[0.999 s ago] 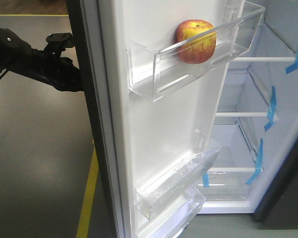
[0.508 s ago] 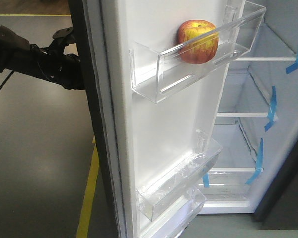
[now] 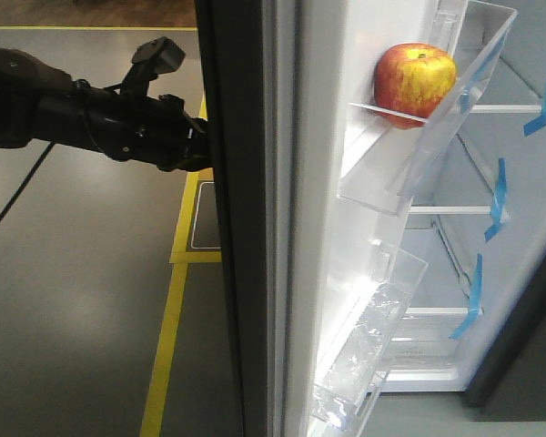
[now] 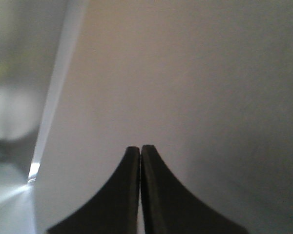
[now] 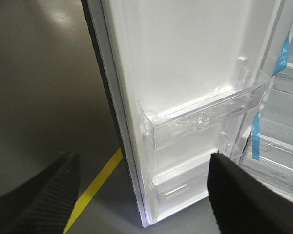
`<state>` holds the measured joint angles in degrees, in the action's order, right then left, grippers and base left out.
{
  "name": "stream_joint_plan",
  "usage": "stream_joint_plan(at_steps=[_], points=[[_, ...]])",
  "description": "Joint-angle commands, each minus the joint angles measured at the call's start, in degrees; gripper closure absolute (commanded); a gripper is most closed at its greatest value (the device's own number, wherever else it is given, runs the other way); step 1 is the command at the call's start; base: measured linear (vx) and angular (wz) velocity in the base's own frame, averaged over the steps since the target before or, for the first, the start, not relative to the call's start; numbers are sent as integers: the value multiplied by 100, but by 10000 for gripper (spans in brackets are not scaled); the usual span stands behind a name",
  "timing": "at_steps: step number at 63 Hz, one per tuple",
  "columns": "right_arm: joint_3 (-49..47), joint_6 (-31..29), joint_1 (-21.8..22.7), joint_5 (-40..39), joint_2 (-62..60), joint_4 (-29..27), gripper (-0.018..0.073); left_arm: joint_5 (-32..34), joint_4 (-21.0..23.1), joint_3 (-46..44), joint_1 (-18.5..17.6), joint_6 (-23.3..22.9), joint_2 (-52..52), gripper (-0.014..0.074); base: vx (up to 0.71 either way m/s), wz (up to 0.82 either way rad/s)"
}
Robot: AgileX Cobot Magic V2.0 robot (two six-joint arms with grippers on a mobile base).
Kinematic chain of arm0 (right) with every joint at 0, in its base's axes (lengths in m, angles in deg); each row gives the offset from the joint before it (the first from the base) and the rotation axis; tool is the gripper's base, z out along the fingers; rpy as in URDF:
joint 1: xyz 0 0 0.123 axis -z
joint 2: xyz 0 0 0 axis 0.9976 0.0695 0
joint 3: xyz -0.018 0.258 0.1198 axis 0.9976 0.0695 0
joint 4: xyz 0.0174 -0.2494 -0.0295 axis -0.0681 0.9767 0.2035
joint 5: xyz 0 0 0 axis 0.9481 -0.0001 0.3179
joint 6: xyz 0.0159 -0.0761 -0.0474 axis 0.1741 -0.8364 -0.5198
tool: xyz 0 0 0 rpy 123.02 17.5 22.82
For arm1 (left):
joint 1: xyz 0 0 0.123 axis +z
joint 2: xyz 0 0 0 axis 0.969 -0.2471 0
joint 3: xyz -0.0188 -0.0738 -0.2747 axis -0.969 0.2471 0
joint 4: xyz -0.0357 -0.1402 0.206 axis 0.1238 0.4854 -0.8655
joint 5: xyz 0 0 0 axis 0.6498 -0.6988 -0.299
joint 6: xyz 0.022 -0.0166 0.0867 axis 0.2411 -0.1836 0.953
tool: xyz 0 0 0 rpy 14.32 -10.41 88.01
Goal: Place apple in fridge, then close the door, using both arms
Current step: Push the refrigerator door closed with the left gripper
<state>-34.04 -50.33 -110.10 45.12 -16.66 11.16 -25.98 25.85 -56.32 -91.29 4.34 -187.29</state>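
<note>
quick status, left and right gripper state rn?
Left gripper: closed, fingers together, holding nothing.
Right gripper: open, empty.

Red-yellow apple [image 3: 415,80] upright in top clear bin [image 3: 396,177] of part-open door [image 3: 309,237]; fridge [image 3: 537,273] interior exposed.

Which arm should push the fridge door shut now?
Probably the left. The left gripper, shut, is at the door's dark outer face, already pushing it shut. The right gripper hangs open facing the inner side.

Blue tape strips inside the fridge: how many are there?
3 tape strips, at the right shelf ends: top, middle, lower; the door may hide more.
</note>
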Motion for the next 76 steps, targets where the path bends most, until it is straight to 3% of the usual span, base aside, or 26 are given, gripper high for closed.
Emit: stream_joint_plan(at_steps=[1, 26, 40, 50, 60, 67, 72, 76], points=[[-110, 9, 7, -372, 107, -26, 40, 192, 474, -131, -342, 36, 327, 603, 0, 0], [-110, 9, 7, -372, 107, -26, 40, 841, 516, -136, -1886, 244, 317, 603, 0, 0], [-110, 9, 7, -372, 107, -26, 40, 1721, 584, -149, -2631, 293, 247, 603, 0, 0], [-110, 9, 7, -372, 107, -26, 40, 1900, 634, -149, -2968, 327, 83, 603, 0, 0], [-110, 9, 7, -372, 107, -26, 40, 1767, 494, -149, -3019, 313, 93, 603, 0, 0], [-110, 9, 7, -372, 107, -26, 40, 1778, -55, -149, -2992, 43, 250, 603, 0, 0], [-110, 9, 7, -372, 107, -26, 40, 1782, -810, -149, -2986, -498, 411, 603, 0, 0], [-110, 9, 7, -372, 107, -26, 40, 1753, -1673, -149, -2954, -1320, 608, 603, 0, 0]])
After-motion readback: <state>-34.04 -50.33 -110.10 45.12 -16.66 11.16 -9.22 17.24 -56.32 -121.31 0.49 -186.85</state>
